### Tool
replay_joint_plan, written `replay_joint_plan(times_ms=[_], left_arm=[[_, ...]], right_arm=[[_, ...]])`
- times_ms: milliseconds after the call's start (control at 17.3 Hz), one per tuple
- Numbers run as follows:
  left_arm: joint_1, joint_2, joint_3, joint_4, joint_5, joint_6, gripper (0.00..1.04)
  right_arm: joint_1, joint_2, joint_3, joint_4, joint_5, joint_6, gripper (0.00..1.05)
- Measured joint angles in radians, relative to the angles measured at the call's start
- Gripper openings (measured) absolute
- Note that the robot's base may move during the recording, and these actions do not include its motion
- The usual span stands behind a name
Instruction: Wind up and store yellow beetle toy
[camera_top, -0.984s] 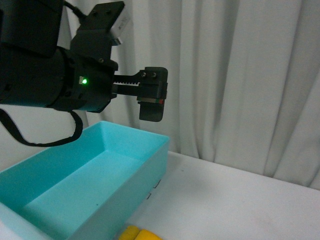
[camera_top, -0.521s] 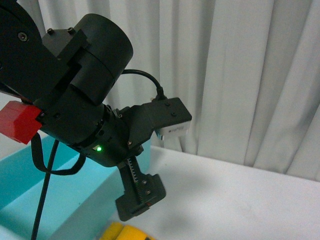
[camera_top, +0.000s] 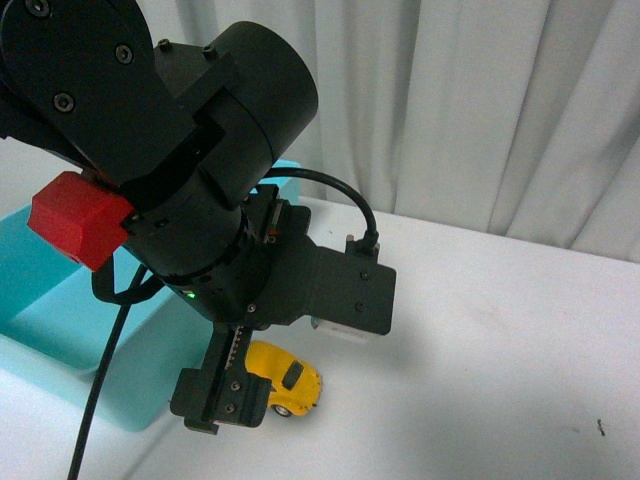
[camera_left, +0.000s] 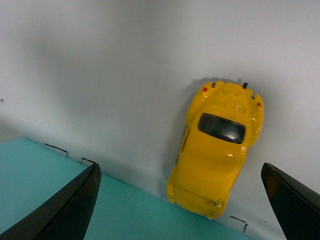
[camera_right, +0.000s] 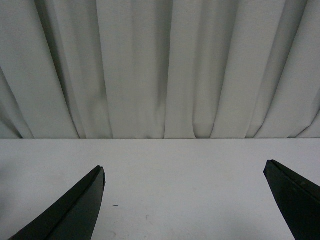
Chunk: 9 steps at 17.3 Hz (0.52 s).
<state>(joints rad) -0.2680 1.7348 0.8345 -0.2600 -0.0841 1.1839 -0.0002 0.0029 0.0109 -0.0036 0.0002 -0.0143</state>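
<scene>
The yellow beetle toy (camera_top: 288, 378) sits on the white table right beside the turquoise bin (camera_top: 60, 310). My left arm fills the left of the front view, pointing down, and its gripper (camera_top: 232, 395) hangs open just above the toy, partly hiding it. In the left wrist view the toy (camera_left: 217, 147) lies roof up between my wide-open fingers (camera_left: 70, 210), one end close against the bin's wall (camera_left: 75, 205). My right gripper (camera_right: 185, 200) is open and empty over bare table, facing the curtain; it does not show in the front view.
A white curtain (camera_top: 480, 110) hangs behind the table. The turquoise bin stands at the left. White table surface (camera_top: 500, 350) stretches to the right of the toy.
My left arm has swung down from above the bin to over the toy. The front view has tilted down, so more of the toy now shows.
</scene>
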Motion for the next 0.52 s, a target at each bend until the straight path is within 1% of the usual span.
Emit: replay_joint_plan(times_ms=[174,521], left_arm=[[0.006,0.031,-0.040,0.024,-0.024,0.067,0.98],[0.026,0.077,-0.049,0.092,-0.028,0.131,0.98]], right_arm=[[0.000,0.000,0.000,0.000,0.000,0.000,0.98],[0.000,0.000,0.000,0.000,0.000,0.000,0.98]])
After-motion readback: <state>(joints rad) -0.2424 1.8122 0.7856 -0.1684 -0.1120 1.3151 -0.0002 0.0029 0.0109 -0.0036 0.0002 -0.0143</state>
